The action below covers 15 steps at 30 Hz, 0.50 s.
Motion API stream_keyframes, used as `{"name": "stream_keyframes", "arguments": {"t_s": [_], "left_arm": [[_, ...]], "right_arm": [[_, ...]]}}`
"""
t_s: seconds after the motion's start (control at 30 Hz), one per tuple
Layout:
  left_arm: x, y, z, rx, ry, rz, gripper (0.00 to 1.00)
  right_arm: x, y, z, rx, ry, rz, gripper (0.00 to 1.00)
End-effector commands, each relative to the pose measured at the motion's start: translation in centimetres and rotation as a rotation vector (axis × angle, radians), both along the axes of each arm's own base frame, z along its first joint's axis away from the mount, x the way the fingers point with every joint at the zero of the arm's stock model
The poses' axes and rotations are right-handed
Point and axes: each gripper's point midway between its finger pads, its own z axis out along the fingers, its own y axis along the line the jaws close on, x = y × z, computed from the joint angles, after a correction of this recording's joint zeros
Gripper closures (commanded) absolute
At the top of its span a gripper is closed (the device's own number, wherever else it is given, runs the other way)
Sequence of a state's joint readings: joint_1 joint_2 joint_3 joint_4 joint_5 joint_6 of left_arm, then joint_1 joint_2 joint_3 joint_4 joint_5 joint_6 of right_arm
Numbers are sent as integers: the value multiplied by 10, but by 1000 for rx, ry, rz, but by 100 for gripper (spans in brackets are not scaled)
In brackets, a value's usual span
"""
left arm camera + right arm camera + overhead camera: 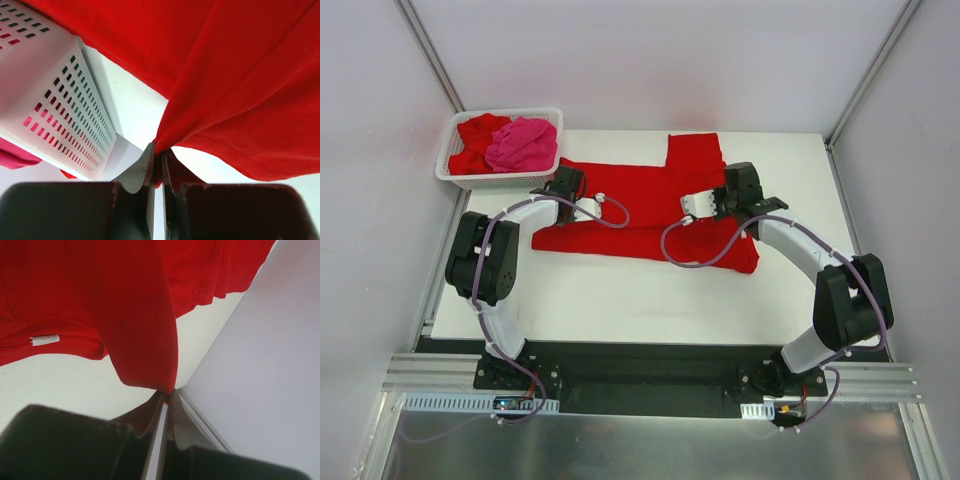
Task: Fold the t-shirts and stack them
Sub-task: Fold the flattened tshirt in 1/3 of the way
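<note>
A bright red t-shirt (pixel 640 200) lies spread across the white table, one sleeve reaching toward the back. My left gripper (pixel 564 184) is shut on its left edge beside the basket; in the left wrist view the fingertips (pixel 159 154) pinch a raised fold of the red cloth (pixel 240 75). My right gripper (pixel 736 188) is shut on the right side of the same shirt, and in the right wrist view a lifted flap of red cloth (pixel 135 315) hangs from the pinch (pixel 169 392). A hot pink t-shirt (pixel 523 143) and another red one (pixel 478 135) lie crumpled in the basket.
The white lattice basket (pixel 450 165) stands at the table's back left corner, close to my left gripper, its wall (pixel 60 100) filling the left of that wrist view. Pale enclosure walls (pixel 270 365) border the table on each side. Bare tabletop (pixel 620 290) lies in front of the shirt.
</note>
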<state>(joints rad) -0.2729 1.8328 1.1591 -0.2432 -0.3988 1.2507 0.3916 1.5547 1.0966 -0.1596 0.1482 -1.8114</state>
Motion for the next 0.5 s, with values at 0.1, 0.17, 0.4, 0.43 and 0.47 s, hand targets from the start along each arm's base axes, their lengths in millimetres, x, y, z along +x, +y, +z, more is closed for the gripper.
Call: {"name": "stream_keyframes", "arguments": {"t_s": [0.1, 0.17, 0.4, 0.43, 0.47], "left_arm": [[9, 7, 13, 27, -28, 11, 100], [9, 8, 12, 27, -30, 18, 100], [4, 9, 10, 30, -22, 26, 100], [3, 9, 9, 30, -20, 29, 100], [4, 10, 10, 29, -24, 31, 100]], "right_arm": [[22, 10, 21, 29, -63, 24, 99], [27, 12, 24, 29, -72, 27, 99], [39, 17, 27, 21, -89, 41, 99], [40, 17, 27, 21, -89, 43, 99], [41, 17, 25, 19, -85, 46, 99]]}}
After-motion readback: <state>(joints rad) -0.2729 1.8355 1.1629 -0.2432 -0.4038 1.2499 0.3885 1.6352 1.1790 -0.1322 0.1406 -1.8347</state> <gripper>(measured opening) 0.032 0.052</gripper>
